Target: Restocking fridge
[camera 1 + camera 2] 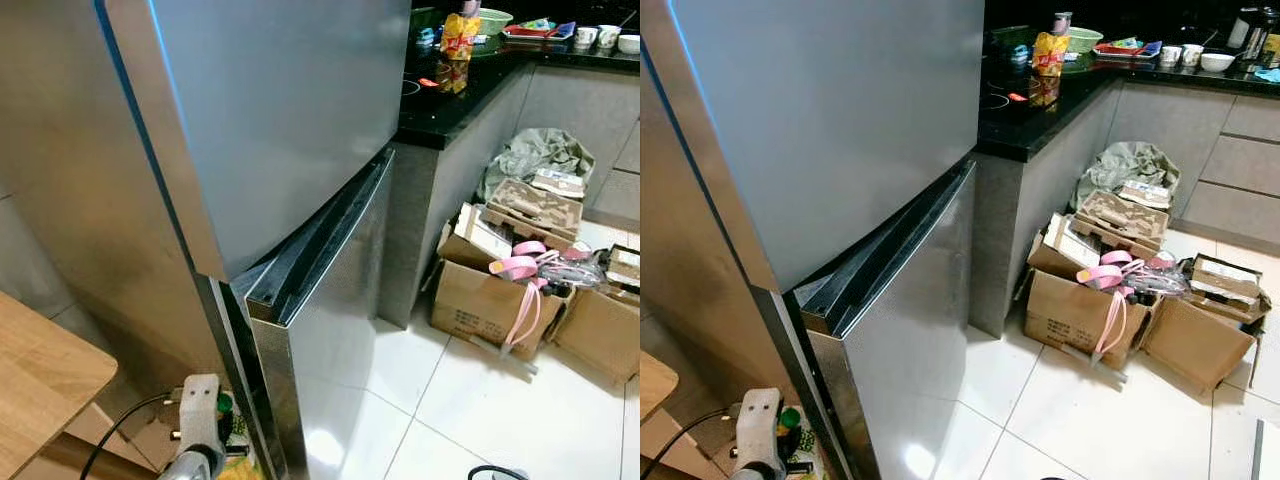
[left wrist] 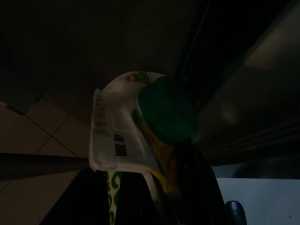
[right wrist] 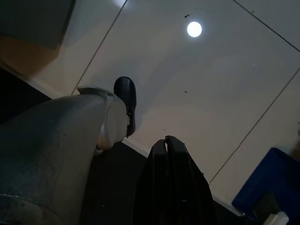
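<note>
1. Your left gripper is clamped on a green-capped packet with a white label, writing too dark to read, low beside the silver fridge
2. Your right gripper hangs pressed together over the white floor

Brushed, matt metal on the fridge; glossy white floor tiles; plain brown cardboard boxes; polished black stone counter.

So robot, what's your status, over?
Left gripper shut on green-capped packet. Right gripper shut, empty. Lower fridge door ajar.
</note>
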Controlling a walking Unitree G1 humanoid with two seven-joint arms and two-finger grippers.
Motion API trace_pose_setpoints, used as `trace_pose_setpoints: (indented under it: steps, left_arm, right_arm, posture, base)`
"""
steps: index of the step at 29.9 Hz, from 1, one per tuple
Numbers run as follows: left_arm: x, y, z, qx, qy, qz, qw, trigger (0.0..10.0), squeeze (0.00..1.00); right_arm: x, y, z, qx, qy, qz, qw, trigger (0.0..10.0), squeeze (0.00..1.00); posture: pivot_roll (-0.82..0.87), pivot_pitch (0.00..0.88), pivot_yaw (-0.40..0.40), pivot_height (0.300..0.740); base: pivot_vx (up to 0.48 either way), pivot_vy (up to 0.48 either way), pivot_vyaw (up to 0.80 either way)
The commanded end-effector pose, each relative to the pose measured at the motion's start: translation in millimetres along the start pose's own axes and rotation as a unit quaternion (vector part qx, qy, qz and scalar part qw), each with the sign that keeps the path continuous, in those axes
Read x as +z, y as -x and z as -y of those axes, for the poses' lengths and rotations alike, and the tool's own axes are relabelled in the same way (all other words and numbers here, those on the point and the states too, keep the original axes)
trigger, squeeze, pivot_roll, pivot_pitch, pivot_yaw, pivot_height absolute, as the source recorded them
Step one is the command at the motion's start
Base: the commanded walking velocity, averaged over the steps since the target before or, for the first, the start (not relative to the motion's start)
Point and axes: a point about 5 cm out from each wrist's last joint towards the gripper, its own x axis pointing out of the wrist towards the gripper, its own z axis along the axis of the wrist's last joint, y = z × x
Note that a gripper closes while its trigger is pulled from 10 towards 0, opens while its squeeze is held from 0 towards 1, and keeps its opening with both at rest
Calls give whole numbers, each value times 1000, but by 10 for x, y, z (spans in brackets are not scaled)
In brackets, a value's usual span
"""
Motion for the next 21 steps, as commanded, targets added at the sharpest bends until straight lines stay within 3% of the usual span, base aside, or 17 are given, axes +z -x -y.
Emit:
trace_pose_setpoints:
  steps: [1,9,14,21]
  left_arm:
    - [52,-29,58,-22,-15,8,1000,10000,0]
    - [84,-53,162,-66,-39,14,997,10000,0]
    - [31,-49,360,-148,-93,0,985,10000,0]
    - [8,-47,449,-183,-116,-8,976,10000,0]
  right_arm:
    - [41,-4,-10,2,-2,8,1000,10000,0]
    - [47,-5,-17,3,-3,9,1000,10000,0]
    - [44,-7,-30,4,-3,9,1000,10000,0]
    - [47,-7,-31,4,-4,10,1000,10000,0]
  posture:
    - [-45,0,28,740]
    - [-45,0,28,740]
    - [-45,0,28,740]
    - [-45,0,28,740]
  base:
    - [0,0,0]
    - [0,0,0]
    - [0,0,0]
    - [0,0,0]
